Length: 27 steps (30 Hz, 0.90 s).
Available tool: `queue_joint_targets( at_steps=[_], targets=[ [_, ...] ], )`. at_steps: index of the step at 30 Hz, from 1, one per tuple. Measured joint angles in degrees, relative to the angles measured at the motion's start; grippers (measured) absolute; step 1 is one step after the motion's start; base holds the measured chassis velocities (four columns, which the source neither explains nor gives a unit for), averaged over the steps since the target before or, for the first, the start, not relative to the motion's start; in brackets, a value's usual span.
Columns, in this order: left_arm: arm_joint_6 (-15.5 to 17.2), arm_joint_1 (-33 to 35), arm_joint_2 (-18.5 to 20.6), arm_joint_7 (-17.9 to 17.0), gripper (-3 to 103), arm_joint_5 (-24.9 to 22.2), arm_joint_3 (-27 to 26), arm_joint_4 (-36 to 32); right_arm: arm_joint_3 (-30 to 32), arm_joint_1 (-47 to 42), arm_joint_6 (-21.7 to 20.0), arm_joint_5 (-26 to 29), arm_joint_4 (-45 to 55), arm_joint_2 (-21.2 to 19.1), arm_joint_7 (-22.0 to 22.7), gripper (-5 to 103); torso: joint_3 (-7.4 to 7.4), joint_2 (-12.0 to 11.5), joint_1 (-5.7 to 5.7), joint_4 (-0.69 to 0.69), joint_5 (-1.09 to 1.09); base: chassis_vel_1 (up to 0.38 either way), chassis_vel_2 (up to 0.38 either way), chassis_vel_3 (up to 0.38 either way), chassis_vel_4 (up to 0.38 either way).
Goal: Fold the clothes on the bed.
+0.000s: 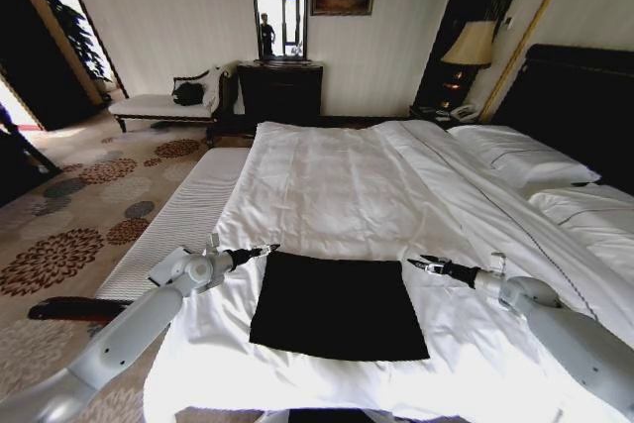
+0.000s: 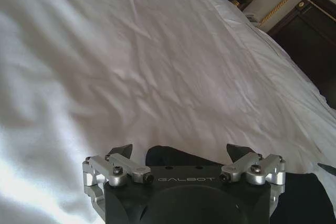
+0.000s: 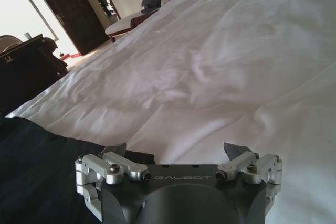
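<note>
Left gripper (image 1: 265,250): jaws spread wide, gripping nothing, poised at the far left corner of the clothes (image 1: 337,306); in its wrist view (image 2: 180,153) the black fabric lies just under the fingertips.
Right gripper (image 1: 420,264): also spread and empty, near the far right corner of the clothes but just off the fabric; its wrist view (image 3: 176,150) shows one fingertip over the black edge and the other over white duvet.
Clothes: black fabric folded into a neat, roughly square shape, flat on the bed (image 1: 337,175) close to its foot end, between the two grippers.
Edges: the far edge runs straight between the gripper tips; the near edge stops short of the bed's near side; the left edge is near the duvet's drop at the foot.
Open room: a wide stretch of smooth white duvet beyond the clothes toward the bed's far side, and bare duvet on both sides.
Writing: "GALBOT" reads on each gripper body; no lettering is readable on the fabric.
</note>
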Motion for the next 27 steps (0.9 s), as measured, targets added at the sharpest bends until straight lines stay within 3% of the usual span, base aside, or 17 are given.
queue_joint_targets(
  at_steps=[10, 14, 16, 20, 22, 25, 27],
  targets=[
    [-1.4, -0.2, -2.2, 0.0, 98, 2.4, 1.3, 1.4, -0.3, 0.1, 0.0, 0.1, 0.0, 0.0, 0.7, 100, 0.0, 0.0, 0.0, -0.01, -0.01, 0.0, 0.0, 0.0, 0.0],
    [-1.7, -0.6, -2.8, 0.0, 78, 2.5, 1.5, 1.8, -0.2, -0.1, 0.0, 0.1, 0.1, -0.1, 0.8, 100, 0.0, 0.0, 0.0, -0.01, 0.0, 0.0, 0.0, 0.0, 0.0],
    [-1.7, -0.6, -2.8, 0.0, 78, 2.5, 1.5, 1.8, -0.2, -0.2, 0.0, 0.1, 0.1, -0.2, 0.8, 100, 0.0, 0.0, 0.0, -0.01, 0.0, 0.0, 0.0, 0.0, 0.0],
    [-1.8, -0.3, -2.4, 0.0, 57, 2.6, 1.6, 1.8, -0.1, -0.2, 0.0, 0.2, 0.4, -0.4, 1.0, 100, 0.0, 0.0, 0.0, 0.0, 0.0, 0.0, 0.0, 0.0, 0.0],
    [-1.9, -0.1, -2.3, 0.0, 57, 2.6, 1.6, 1.7, -0.1, -0.2, 0.0, 0.2, 0.4, -0.4, 1.0, 100, 0.0, 0.0, 0.0, 0.0, 0.0, 0.0, 0.0, 0.0, 0.0],
    [-2.1, 0.8, -1.1, 0.0, 40, 2.7, 1.3, 1.1, -0.2, -0.1, 0.0, 0.5, 0.6, -0.2, 1.5, 100, 0.0, 0.0, 0.0, 0.0, 0.0, 0.0, 0.0, 0.0, 0.0],
    [-2.1, 0.9, -0.9, 0.0, 34, 2.7, 1.2, 1.0, -0.3, 0.0, 0.0, 0.5, 0.7, -0.1, 1.6, 100, 0.0, 0.0, 0.0, 0.01, 0.0, 0.0, 0.0, 0.0, 0.0]
  ],
)
